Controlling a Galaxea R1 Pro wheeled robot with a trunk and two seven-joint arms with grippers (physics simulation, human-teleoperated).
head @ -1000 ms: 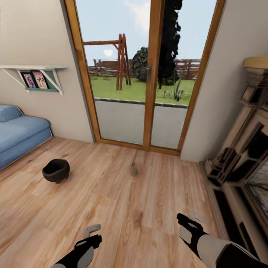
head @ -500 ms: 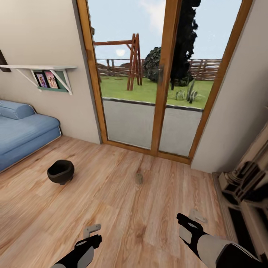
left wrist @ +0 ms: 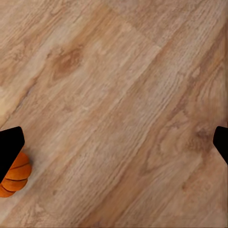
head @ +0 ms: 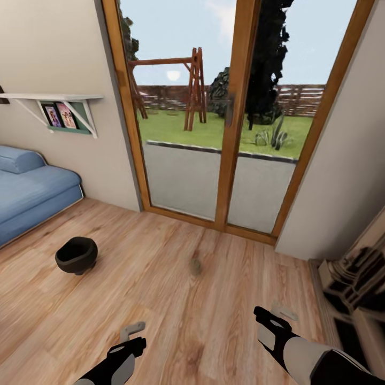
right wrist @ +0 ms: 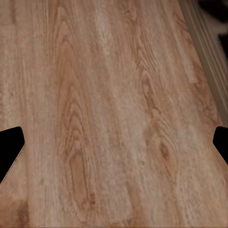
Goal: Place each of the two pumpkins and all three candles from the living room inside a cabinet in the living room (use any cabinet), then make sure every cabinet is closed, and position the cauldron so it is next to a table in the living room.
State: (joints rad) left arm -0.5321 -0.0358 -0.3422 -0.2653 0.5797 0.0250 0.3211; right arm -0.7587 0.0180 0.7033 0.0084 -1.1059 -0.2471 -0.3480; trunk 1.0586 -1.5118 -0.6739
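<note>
Low over the wooden floor (head: 160, 299) we carry both claws empty. Our left claw (head: 131, 332) is spread wide, its fingertips at opposite edges of the left wrist view with bare boards between them, and our right claw (head: 278, 313) is spread the same way over bare boards. Past one left fingertip, an orange ribbed pumpkin (left wrist: 15, 176) sits on the floor, partly hidden behind that tip.

Further out, a small pale stub that we take for a candle (head: 195, 264) stands on the boards ahead, near the glass doors (head: 214, 133). The black cauldron (head: 76, 255) rests on the floor toward our left, just in front of the blue sofa (head: 32, 198).

We judge this a travelling step: nothing is gripped and no cabinet or bench is in sight. The next move probably calls for rolling up to the candle, or lowering the left claw onto the pumpkin close by, then shutting around it.

Little blocks the way. The floor ahead is open; a dark fireplace surround (head: 353, 289) crowds our right side, so that arm wants room there. A wall shelf (head: 53, 101) with pictures hangs above the sofa.
</note>
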